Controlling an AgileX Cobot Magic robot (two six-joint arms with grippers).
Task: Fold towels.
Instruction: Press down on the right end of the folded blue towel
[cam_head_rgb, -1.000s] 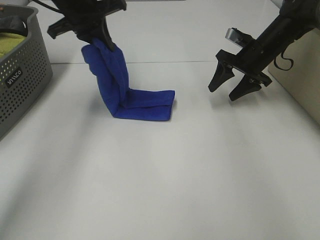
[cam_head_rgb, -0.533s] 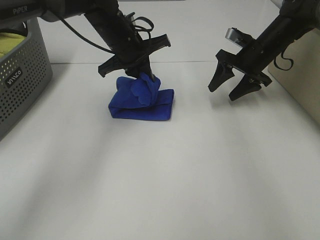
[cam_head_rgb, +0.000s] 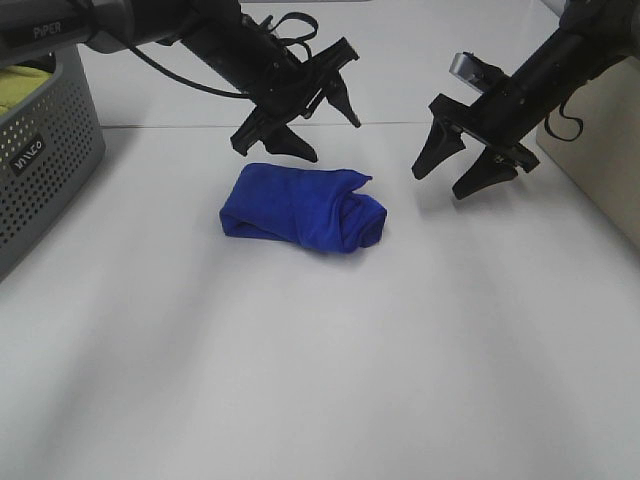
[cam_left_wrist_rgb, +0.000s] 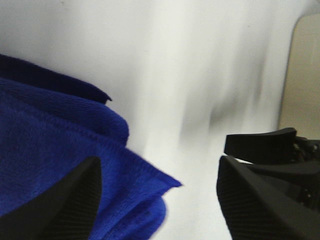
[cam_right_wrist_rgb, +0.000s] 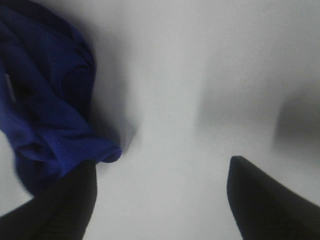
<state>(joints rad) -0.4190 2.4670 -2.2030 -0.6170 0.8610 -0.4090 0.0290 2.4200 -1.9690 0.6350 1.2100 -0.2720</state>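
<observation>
Dropped towel (cam_head_rgb: 300, 208) lies bundled, left gripper (cam_head_rgb: 333, 140) spread just behind it

- We see a smooth white tabletop (cam_head_rgb: 320, 380) filling the view under soft light.
- At ten o'clock we find a grey perforated plastic basket (cam_head_rgb: 45, 160).
- At three o'clock, a flat beige panel (cam_head_rgb: 615, 170).

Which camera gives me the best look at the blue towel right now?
Exterior high: it shows the whole towel, a loosely folded bundle lying free on the table. Left wrist catches only part of it, layered edges and a corner. Right wrist shows one rumpled end, blurred and cut off by the frame.
</observation>
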